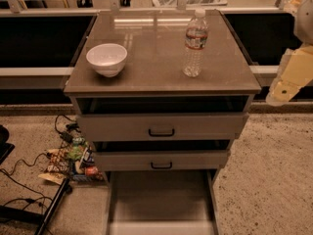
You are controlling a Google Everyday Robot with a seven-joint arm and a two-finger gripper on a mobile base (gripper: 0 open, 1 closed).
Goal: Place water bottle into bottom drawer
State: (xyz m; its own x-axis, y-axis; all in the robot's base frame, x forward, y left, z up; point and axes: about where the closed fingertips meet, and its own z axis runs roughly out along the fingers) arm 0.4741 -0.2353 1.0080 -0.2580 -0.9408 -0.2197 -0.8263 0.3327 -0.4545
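Observation:
The water bottle (194, 44) stands upright on the right half of the grey cabinet top (161, 75); it is clear and ribbed, with a white cap and a red-and-white label band. The bottom drawer (161, 199) is pulled out at the foot of the cabinet, and its flat grey floor is bare. Cream-coloured parts of my arm show at the right edge, to the right of the cabinet and apart from the bottle. My gripper itself is in view there.
A white bowl (106, 58) sits on the left of the cabinet top. The two upper drawers with black handles (161, 131) are slightly pulled out. Cables and colourful clutter (73, 160) lie on the floor at the left. A dark counter runs behind.

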